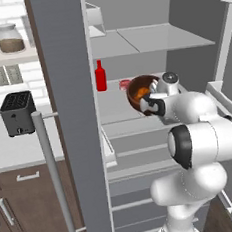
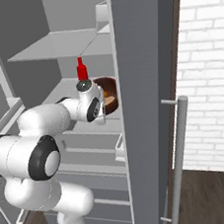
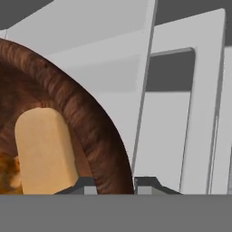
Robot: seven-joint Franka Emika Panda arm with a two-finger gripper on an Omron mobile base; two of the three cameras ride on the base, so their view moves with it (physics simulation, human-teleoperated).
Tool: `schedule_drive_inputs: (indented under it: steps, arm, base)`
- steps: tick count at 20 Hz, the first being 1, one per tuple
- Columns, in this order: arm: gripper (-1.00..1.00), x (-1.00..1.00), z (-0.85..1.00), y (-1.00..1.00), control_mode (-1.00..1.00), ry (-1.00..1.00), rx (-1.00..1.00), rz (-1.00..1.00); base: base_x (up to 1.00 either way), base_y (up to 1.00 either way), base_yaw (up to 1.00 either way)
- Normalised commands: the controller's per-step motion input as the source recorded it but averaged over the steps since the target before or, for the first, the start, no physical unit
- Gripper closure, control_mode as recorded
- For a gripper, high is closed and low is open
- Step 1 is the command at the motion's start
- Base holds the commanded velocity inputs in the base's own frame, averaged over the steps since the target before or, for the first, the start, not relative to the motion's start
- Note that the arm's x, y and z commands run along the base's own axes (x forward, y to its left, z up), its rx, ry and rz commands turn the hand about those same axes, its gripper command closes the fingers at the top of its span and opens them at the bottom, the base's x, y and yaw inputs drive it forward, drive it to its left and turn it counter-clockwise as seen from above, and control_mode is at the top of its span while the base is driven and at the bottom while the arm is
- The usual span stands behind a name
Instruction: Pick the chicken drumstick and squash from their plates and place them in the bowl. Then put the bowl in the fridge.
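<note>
The dark brown wooden bowl (image 1: pixel 138 88) (image 2: pixel 109 90) is inside the open fridge (image 1: pixel 70 117), over its middle white shelf (image 1: pixel 119 115). My gripper (image 1: pixel 150 105) (image 2: pixel 103 110) (image 3: pixel 113 183) is shut on the bowl's near rim (image 3: pixel 97 136). The rim sits between the two fingertips (image 3: pixel 145 185) in the hand view. Inside the bowl lies the pale tan squash (image 3: pixel 43 152), and beside it an orange-brown bit of the chicken drumstick (image 3: pixel 7 174) (image 1: pixel 142 92). The plates are out of view.
A red bottle (image 1: pixel 100 76) (image 2: pixel 81 69) stands on the same shelf, to the left of the bowl. Another shelf (image 1: pixel 151 39) hangs above, with drawers (image 1: pixel 141 150) below. The fridge door's bar handle (image 1: pixel 52 169) stands to the left. A toaster (image 1: pixel 17 113) sits on the counter.
</note>
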Motion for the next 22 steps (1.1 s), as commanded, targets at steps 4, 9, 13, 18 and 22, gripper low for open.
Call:
schedule_drive_inputs:
  steps: [4,9,13,18,22]
  arm:
    - [1.00,0.40,-0.01,-0.36,-1.00,0.00,0.03,0.00]
    - [1.00,0.62,-0.10,-0.11,-1.00,0.00,0.00,0.00]
    - [1.00,0.61,-0.22,-0.03,-1.00,0.00,0.00,0.00]
    - [1.00,0.46,-0.35,0.00,-1.00,0.00,0.00,0.00]
    - [-1.00,0.00,-0.37,0.09,-1.00,-0.08,-0.01,0.00]
  base:
    - [0.00,0.00,0.00]
    - [0.00,0.00,0.00]
    - [0.00,0.00,0.00]
    - [0.00,0.00,0.00]
    - [0.00,0.00,0.00]
